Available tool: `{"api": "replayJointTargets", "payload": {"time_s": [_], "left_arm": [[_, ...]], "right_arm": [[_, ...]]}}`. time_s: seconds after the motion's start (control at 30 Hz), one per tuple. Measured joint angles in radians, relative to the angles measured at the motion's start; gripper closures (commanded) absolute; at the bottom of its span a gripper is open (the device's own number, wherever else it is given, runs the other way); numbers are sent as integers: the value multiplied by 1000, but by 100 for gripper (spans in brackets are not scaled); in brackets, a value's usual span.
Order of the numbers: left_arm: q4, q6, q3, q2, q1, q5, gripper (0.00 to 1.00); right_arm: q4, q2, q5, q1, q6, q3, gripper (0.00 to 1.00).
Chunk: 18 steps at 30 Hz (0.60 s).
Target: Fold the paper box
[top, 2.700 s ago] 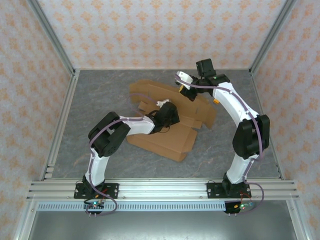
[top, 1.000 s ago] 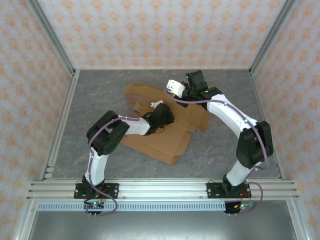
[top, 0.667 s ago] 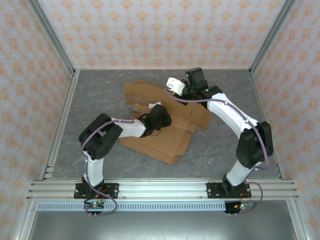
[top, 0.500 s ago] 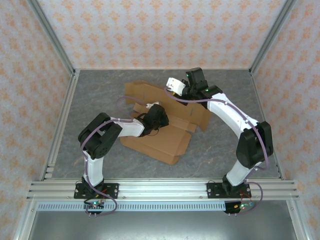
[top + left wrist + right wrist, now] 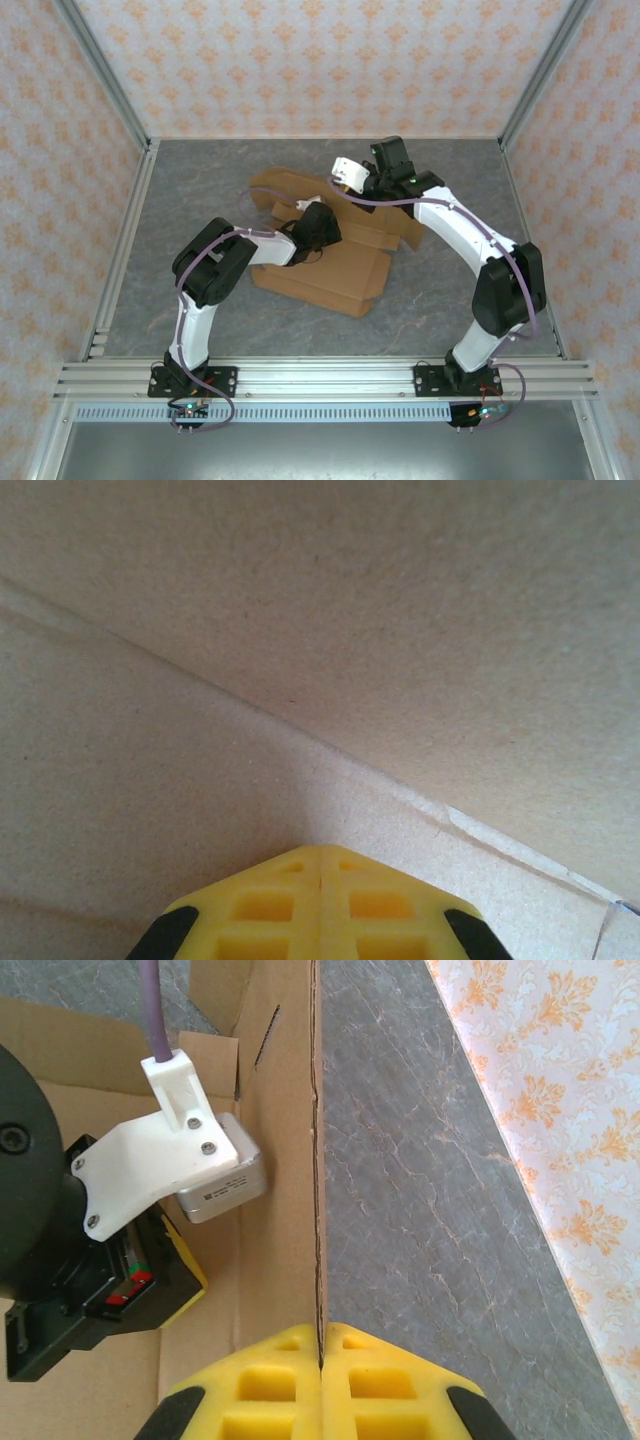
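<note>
Right fingers (image 5: 262, 1385) pinch the paper box (image 5: 335, 275) by a raised flap's edge. Left fingers (image 5: 270, 905) closed together, empty, pressing cardboard inside the box.

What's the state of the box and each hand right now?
paper box: partly folded, main panel lying flat, one flap standing up along the far side.
left hand: shut, fingertips pressed against the cardboard by a crease, gripping nothing.
right hand: shut on the edge of the upright flap.
</note>
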Motion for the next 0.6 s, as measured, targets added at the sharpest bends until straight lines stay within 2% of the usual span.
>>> {"api": "replayJointTargets", "payload": {"time_s": [0.27,0.6], "left_arm": [[8,1,7,8,0,-3,95],[6,5,-70,-55,0,8,90]], "right_arm": [[71,0,63,0,-19,-40,100],[234,0,180,5,-154,-137,100]]}}
